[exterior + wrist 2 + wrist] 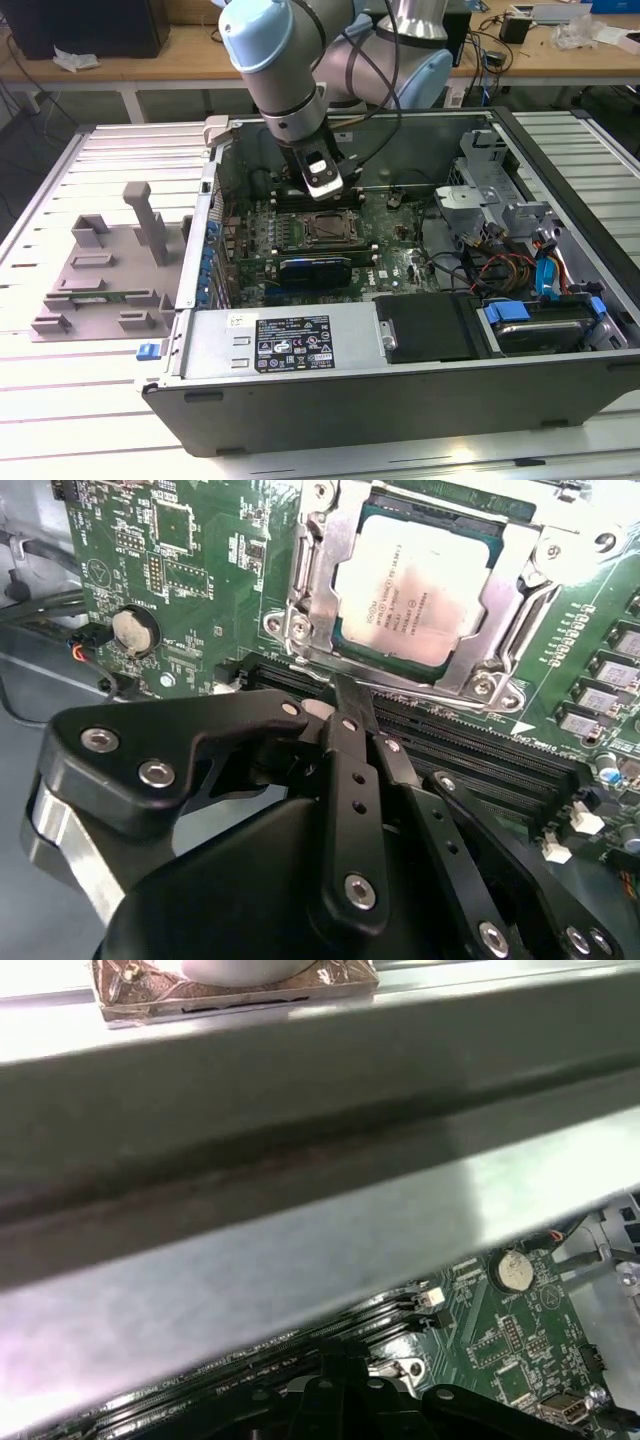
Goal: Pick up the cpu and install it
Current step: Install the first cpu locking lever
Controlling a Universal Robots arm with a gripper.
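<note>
One grey plastic tray (100, 272) sat on the exterior view's left, outside the case, and we saw no chip on it. Next came the open computer case (400, 400), lying on its side with the green board exposed. Over the board hung the arm (280, 50), with the gripper (325, 185) pointing down just beside the socket (325, 228). In the second wrist view the gripper (347, 695) was pinched narrow with nothing between its tips, which hovered over the black memory slots (480, 745). We could not tell if they touched the slots. The cpu (425, 590) lay flat inside the socket, with the metal frame (310, 590) sitting around its edges. We could not tell whether the lever was latched. A coin battery (135, 630) sat well apart from the socket. Farther toward the exterior view's right was a blue-tabbed drive (530, 325).

We judged the placing step done and the job near its end. Any next move calls for keeping clear of the frame and slots.
</note>
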